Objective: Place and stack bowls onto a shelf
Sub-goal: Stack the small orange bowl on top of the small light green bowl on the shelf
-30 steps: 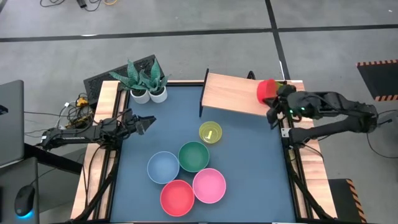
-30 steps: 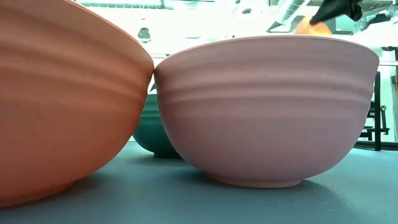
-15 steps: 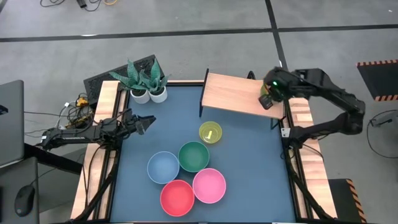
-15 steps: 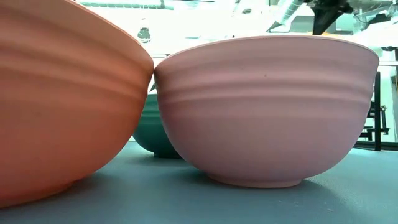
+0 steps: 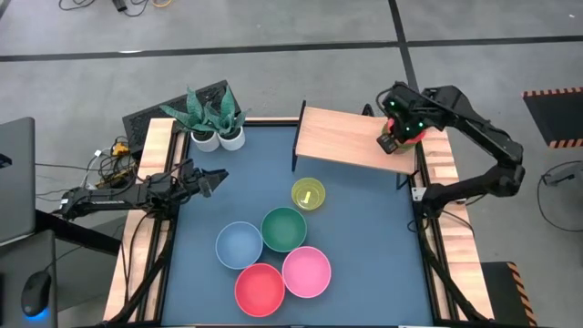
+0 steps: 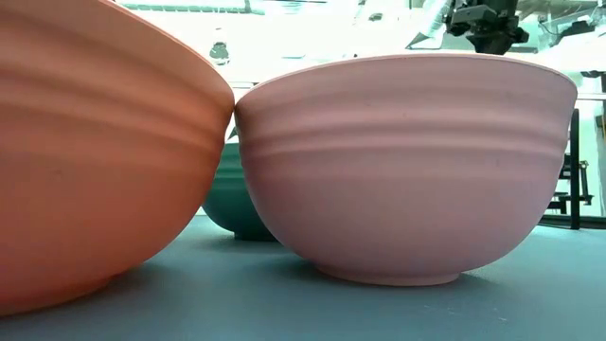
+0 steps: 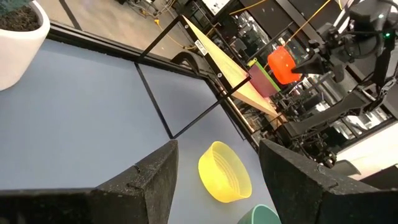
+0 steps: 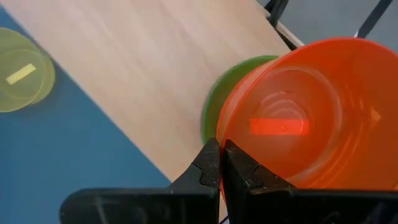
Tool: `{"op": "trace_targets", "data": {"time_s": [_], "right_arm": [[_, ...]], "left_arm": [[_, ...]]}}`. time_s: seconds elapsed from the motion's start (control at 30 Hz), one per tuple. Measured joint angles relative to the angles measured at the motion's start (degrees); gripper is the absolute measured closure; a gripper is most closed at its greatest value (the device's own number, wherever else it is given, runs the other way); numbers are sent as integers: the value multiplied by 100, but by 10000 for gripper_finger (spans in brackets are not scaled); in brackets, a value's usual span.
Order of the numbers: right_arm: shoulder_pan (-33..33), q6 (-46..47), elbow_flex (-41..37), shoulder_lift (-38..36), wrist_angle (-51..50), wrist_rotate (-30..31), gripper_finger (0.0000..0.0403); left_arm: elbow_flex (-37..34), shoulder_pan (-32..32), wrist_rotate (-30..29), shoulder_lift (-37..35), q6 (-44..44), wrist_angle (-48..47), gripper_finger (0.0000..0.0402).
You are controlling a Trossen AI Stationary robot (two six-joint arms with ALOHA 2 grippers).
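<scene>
Orange bowl (image 8: 305,112) hangs above the shelf (image 5: 342,138)'s right end, over a green bowl (image 8: 227,93) resting there, its rim pinched in the right gripper (image 8: 221,163); the left gripper (image 5: 216,180) waits half open near the counter (image 5: 364,237)'s left edge

Orange bowl (image 8: 311,118), green bowl (image 8: 233,93), yellow bowl (image 5: 309,194), pink bowl (image 5: 306,271), light wood shelf (image 5: 342,137), blue bench (image 5: 364,237).

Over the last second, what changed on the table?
The right tool, shut on the orange bowl, turned and lowered it over the shelf's right end, above a green bowl there. Left tool and the table bowls stayed put.
</scene>
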Motion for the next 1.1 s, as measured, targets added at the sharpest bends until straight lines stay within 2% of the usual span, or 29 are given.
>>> {"op": "trace_targets", "data": {"time_s": [0.27, 0.83, 1.1], "right_arm": [[-382, -336, -224, 6, 40, -23, 381], [-371, -719, -230, 490, 235, -169, 380], [-371, -720, -230, 490, 198, -171, 331]], "left_arm": [[0, 0, 0, 0, 108, 0, 193], [0, 0, 1, -2, 104, 0, 193], [0, 0, 2, -1, 100, 0, 193]]}}
